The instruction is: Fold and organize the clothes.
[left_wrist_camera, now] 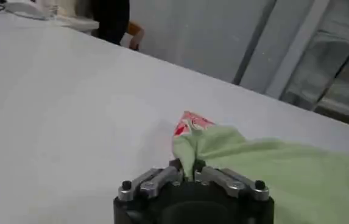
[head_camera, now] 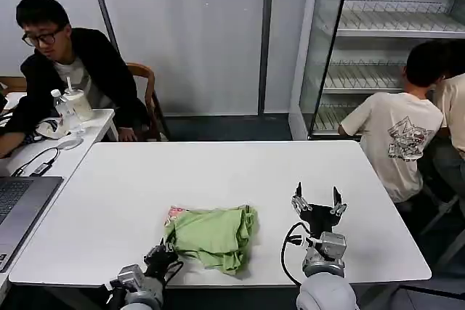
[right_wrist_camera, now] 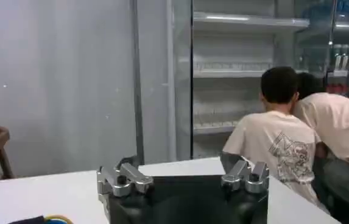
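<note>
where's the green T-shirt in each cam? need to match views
Head view: green T-shirt lies bunched on the white table, near the front edge, left of centre, just ahead of the left gripper.
Left wrist view: it spreads away from the left gripper, whose fingers pinch its edge.
Right wrist view: not in it; the right gripper is open above the table.
Shared landmark: the white table top.

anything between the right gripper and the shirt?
No. In the head view only bare white table separates the open right gripper from the green T-shirt, which the left gripper grips.
</note>
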Robot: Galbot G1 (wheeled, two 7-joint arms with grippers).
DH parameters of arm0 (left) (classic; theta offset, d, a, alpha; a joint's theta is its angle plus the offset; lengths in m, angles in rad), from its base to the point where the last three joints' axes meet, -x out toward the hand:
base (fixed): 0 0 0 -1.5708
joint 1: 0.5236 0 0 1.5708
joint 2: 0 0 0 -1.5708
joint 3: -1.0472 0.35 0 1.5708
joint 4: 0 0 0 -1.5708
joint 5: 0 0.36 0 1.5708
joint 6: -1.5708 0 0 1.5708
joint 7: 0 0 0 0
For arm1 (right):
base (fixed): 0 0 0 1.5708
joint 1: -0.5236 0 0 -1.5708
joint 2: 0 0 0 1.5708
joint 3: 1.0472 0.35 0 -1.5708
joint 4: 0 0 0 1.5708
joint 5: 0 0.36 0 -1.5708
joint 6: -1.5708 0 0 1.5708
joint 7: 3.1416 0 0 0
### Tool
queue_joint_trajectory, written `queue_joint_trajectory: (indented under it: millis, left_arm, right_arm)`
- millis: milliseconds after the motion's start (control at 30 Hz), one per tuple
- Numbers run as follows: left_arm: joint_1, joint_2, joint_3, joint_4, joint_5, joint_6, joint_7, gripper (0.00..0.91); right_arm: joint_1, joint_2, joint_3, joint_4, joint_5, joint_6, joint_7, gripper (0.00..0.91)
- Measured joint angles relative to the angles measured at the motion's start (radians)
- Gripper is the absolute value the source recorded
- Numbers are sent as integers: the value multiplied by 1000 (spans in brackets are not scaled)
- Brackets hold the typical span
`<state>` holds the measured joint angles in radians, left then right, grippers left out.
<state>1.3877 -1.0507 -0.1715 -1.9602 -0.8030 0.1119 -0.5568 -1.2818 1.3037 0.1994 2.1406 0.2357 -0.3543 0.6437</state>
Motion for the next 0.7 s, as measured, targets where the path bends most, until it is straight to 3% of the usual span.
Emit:
queue_joint_trajectory:
  millis: [267,700]
  left_arm:
    - [-47,50,-65,21,35,-10,2,20]
    - [-184,196,-150,130,73,-53,28,20]
  right_arm:
    - [-3,3,-1,0,0,6,-1,907]
    - [-14,6,3,3,-1,22,-4,907]
